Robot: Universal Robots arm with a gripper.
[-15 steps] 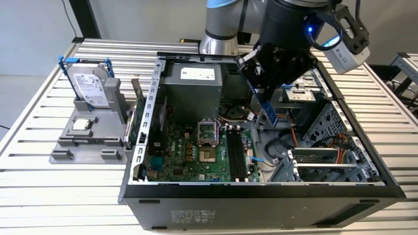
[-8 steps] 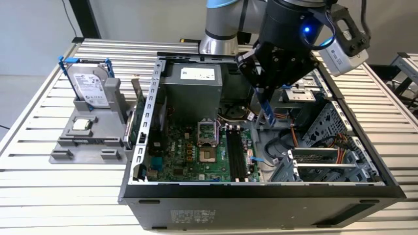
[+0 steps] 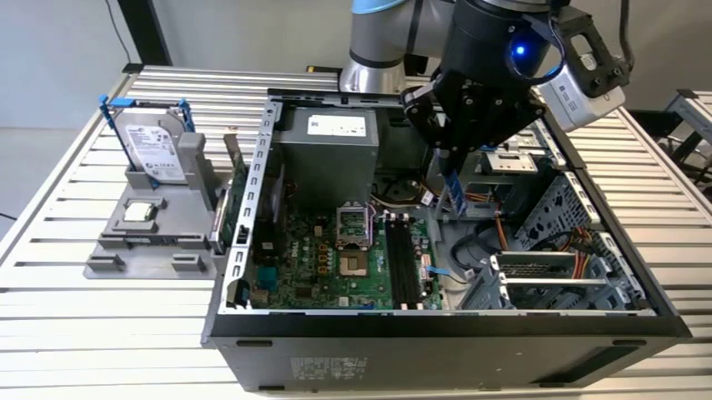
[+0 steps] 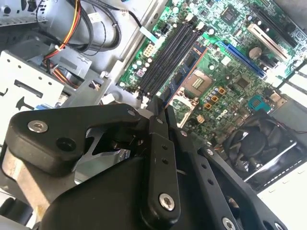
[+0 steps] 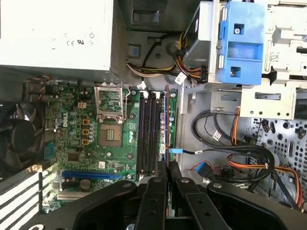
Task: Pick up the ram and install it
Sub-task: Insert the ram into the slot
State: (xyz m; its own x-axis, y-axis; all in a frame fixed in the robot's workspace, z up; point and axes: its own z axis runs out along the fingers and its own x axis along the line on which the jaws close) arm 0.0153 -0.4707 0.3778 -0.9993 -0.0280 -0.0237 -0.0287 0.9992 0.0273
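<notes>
One grey stand (image 3: 150,237) on the slatted bench (image 3: 67,333) carries a hard drive (image 3: 153,150) at the exterior view's left. Rightward, an open computer case (image 3: 445,350) exposes black memory slots (image 3: 403,262). Above these, the hand (image 3: 452,167) pinches the ram (image 3: 454,196) upright, edge-down.

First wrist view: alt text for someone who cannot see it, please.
The gripper holds the ram edge-on above the green motherboard, parallel to the black memory slots. The processor socket lies beside the slots.
</notes>
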